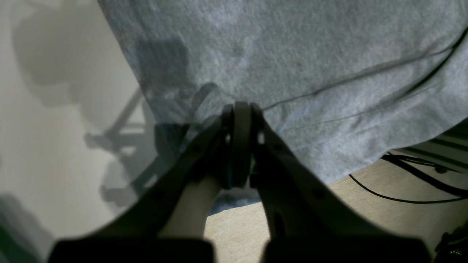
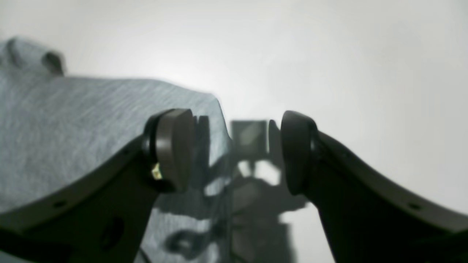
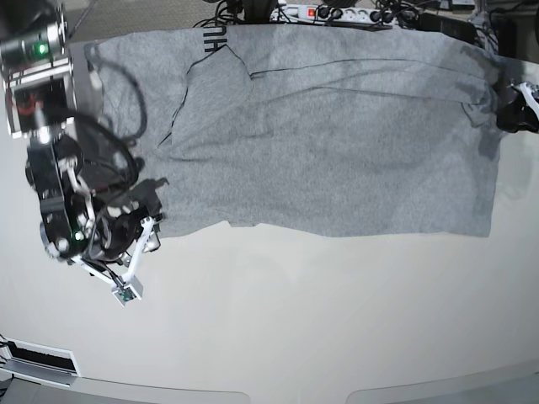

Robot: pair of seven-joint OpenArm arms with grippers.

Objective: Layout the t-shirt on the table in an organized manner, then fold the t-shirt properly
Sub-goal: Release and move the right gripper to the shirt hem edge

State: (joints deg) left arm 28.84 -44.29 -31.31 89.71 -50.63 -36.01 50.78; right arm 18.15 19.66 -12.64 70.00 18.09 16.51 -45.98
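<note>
A white power strip (image 3: 328, 13) with red switches lies past the desk's far edge among tangled black cables (image 3: 396, 12). More black cables (image 1: 413, 182) trail across beige flooring (image 1: 365, 219).

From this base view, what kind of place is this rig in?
Probably a robotics lab bench, not a home: a large white table with two arms working a t-shirt, and a power strip with tangled cables along the far edge.
</note>
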